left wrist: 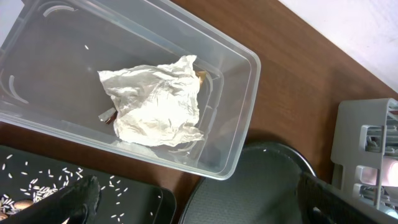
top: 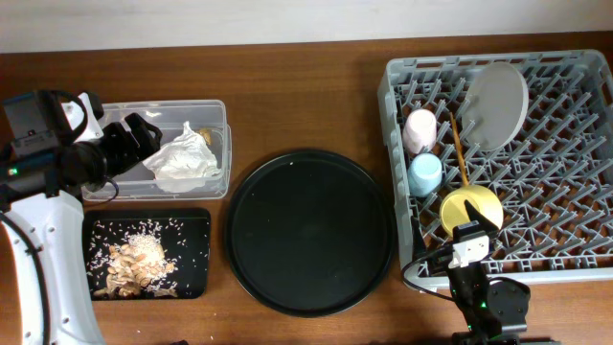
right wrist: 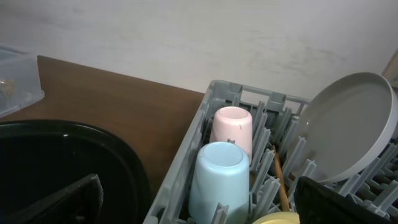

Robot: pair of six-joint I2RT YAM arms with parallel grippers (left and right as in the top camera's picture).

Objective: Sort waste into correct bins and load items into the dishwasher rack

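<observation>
A crumpled white wrapper (top: 182, 161) (left wrist: 155, 106) lies in the clear tub (top: 215, 110) (left wrist: 242, 112), with a gold-brown scrap behind it. Brownish food scraps (top: 139, 259) and pale crumbs lie in the shallow black tray (top: 196, 230) (left wrist: 137, 199). The grey rack (top: 575, 192) (right wrist: 193, 155) holds the pink cup (top: 420, 129) (right wrist: 232, 127), light blue cup (top: 425, 172) (right wrist: 221, 180), pale plate (top: 495, 105) (right wrist: 348, 130), yellow bowl (top: 469, 206) (right wrist: 280, 219) and chopsticks (top: 458, 149) (right wrist: 280, 180). My left gripper (top: 144, 134) (left wrist: 205, 205) is open and empty above the tub's left end. My right gripper (top: 471, 244) (right wrist: 205, 205) is open and empty at the rack's near edge.
A large round black tray (top: 311, 230) (left wrist: 261, 186) (right wrist: 62, 155) sits between the bins and the rack. The brown table ends at a pale wall at the back. The rack's corner shows in the left wrist view (left wrist: 367, 143).
</observation>
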